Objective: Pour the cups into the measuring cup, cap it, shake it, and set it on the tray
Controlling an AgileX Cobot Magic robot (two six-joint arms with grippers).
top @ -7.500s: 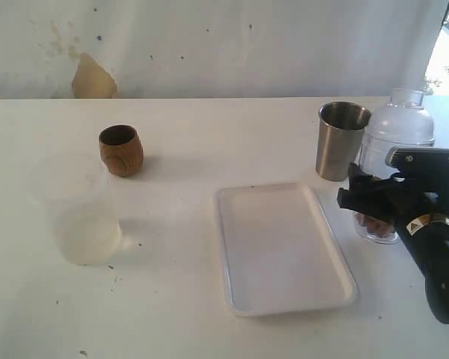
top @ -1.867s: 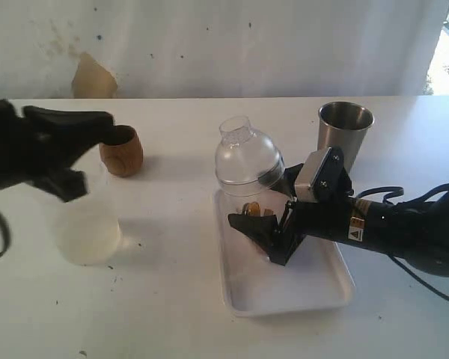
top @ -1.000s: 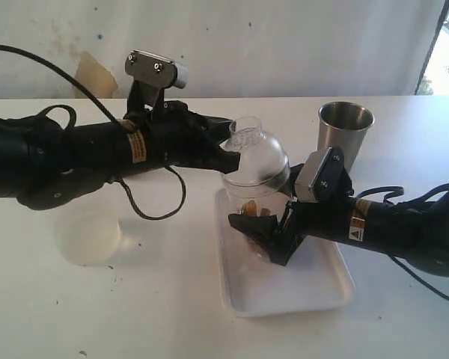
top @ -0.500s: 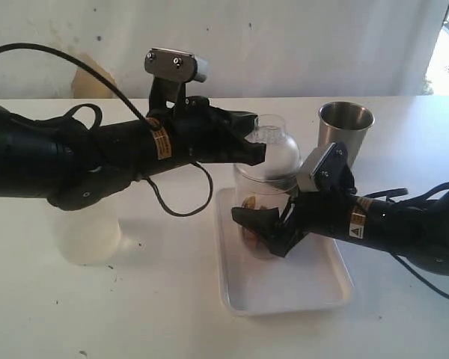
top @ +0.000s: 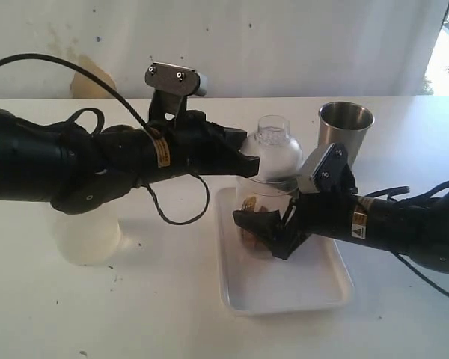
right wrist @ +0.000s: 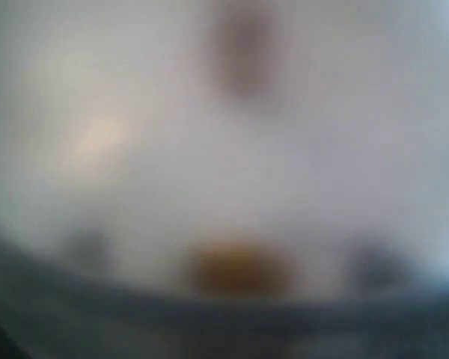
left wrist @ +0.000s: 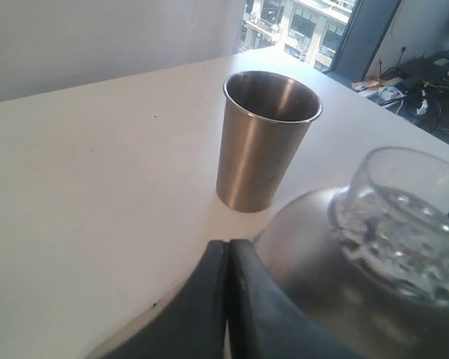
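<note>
Over the tray [top: 314,288]: measuring cup [top: 266,196] upright, cap [top: 273,153] seated on top, brown bits at the bottom. Cannot tell whether its base touches the tray. Right gripper [top: 258,228] comes in low from the right, arm near level, fingers clasping the cup's lower wall. Left arm stretched level across from the left. Left gripper [top: 245,142] pressed together, tips at the side of the cap's dome.

The flat rectangular tray [top: 284,290] is plain white. The tapered brushed-steel tumbler [left wrist: 266,142] is silver-grey, faintly streaked. The plastic dome cap [top: 278,153] and tall plastic cylinder [top: 271,193] are clear, brown bits [top: 249,203] inside the cylinder.
</note>
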